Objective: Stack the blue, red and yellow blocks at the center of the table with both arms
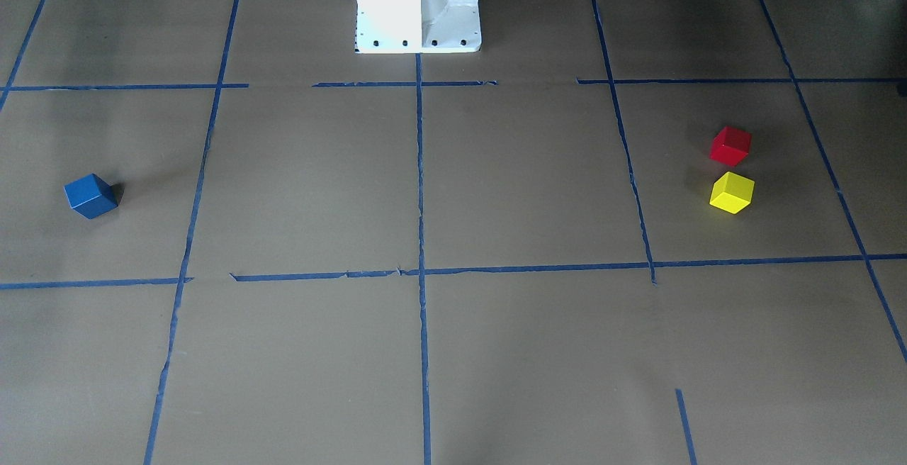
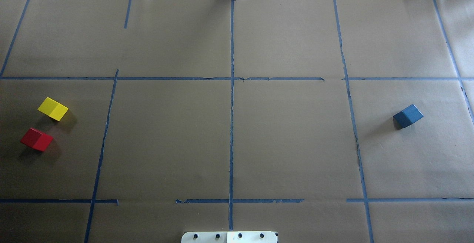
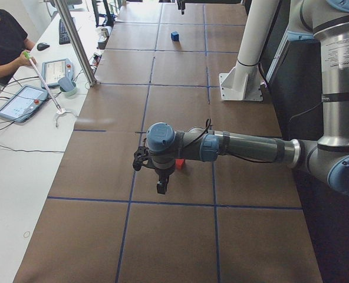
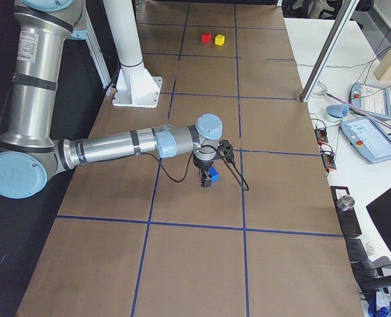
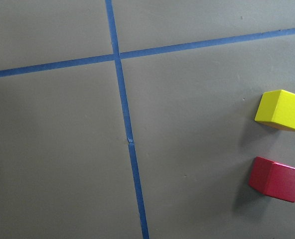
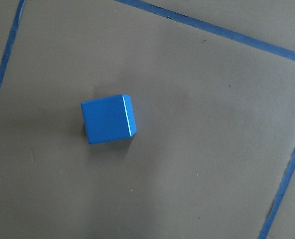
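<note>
Overhead you get red (image 2: 36, 139) and yellow (image 2: 53, 108) mid-left, near but apart, blue (image 2: 408, 116) mid-right. Grippers show only in side views: left gripper (image 3: 161, 186) hangs by red, yellow hidden behind the arm (image 3: 245, 147); right gripper (image 4: 207, 178) half-covers blue. Jaws either side: you can't tell.

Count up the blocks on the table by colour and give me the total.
blue block: 1
red block: 1
yellow block: 1
Total: 3
</note>
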Robot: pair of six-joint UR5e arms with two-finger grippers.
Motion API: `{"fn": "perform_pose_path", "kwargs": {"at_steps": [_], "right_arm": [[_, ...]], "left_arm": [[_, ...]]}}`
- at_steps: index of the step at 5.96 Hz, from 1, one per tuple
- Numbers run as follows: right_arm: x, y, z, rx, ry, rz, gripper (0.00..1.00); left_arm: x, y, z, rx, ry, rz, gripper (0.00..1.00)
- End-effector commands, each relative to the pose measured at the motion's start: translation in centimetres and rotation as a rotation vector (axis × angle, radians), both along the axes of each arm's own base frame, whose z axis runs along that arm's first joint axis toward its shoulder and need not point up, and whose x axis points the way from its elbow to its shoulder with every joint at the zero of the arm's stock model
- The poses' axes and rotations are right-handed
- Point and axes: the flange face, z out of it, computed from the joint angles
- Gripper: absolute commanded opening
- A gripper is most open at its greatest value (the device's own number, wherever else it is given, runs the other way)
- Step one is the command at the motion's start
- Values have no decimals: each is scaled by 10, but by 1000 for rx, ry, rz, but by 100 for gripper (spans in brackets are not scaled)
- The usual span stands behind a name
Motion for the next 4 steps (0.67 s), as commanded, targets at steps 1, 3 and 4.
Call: {"fn": "perform_pose_path", "kwargs": {"at_steps": [1,3,4], "right_arm": [[-54,-15,-7,80,27,-56,98],[-83,-27,5,95,54,-92,98],[-99,-34,10,87,57,-112,98]], "left_arm": [[0,0,-1,2,0,0,100],[0,0,-7,15,1,0,100],[0,0,-8,18,1,0,100]]}}
